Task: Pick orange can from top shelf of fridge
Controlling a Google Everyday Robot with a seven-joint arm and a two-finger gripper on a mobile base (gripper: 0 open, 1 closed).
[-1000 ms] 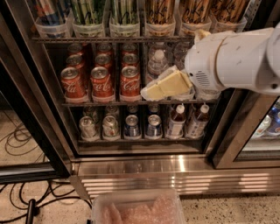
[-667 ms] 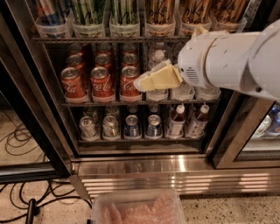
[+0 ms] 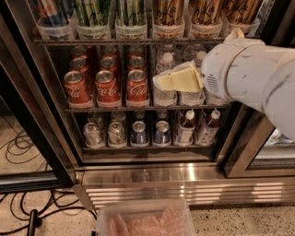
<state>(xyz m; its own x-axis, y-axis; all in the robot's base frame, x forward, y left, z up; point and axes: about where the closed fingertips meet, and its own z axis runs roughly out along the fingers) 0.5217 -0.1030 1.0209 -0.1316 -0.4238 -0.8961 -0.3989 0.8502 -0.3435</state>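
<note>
Several tall copper-orange cans (image 3: 168, 11) with dark scrawled markings stand in clear tubs on the top shelf (image 3: 92, 41), a thin dark wire rack, at the upper middle and right of the fridge (image 3: 184, 177). Their tops are cut off by the frame edge. My gripper (image 3: 177, 79), cream-coloured on a bulky white arm (image 3: 249, 73) coming in from the right, hangs in front of the water bottles on the middle rack. It is below the top shelf and just under the orange cans, holding nothing that I can see.
Green-and-white striped cans (image 3: 90, 11) fill the tubs left of the orange ones. Red cola cans (image 3: 107, 85) and water bottles (image 3: 165, 64) sit on the middle rack, small cans and bottles (image 3: 138, 133) below. A dark door frame (image 3: 32, 106) stands left. A clear tub (image 3: 147, 219) and cables (image 3: 18, 147) lie on the floor.
My gripper has risen a little toward the top shelf, after first swinging left and then back right. The cans have not moved.
</note>
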